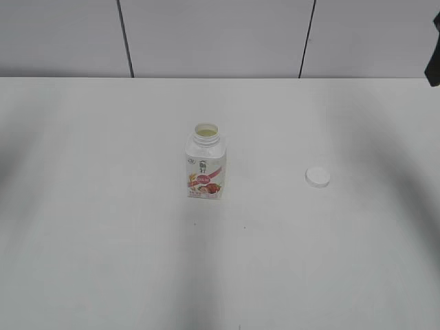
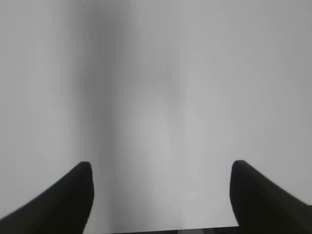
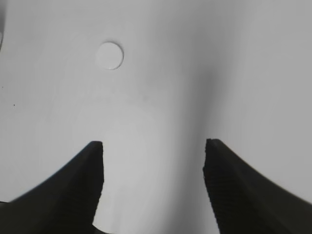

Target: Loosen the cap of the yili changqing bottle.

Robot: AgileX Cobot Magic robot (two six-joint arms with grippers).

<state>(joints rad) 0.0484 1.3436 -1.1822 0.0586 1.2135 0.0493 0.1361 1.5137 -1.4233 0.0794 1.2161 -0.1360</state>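
White tabletop (image 1: 103, 261) mostly bare around mid-table yili changqing bottle (image 1: 205, 168), cap (image 1: 317, 177) off toward right edge; left claw (image 2: 161, 170) and right claw (image 3: 153, 151) both spread apart, empty.

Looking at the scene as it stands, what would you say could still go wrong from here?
1. The yili changqing bottle stands upright with its neck open; a bump from either arm might tip it and spill whatever is inside.
2. The cap lies loose on the table, apart from the bottle, so a sweeping arm could knock it away.
3. The left gripper and right gripper are open, holding nothing.
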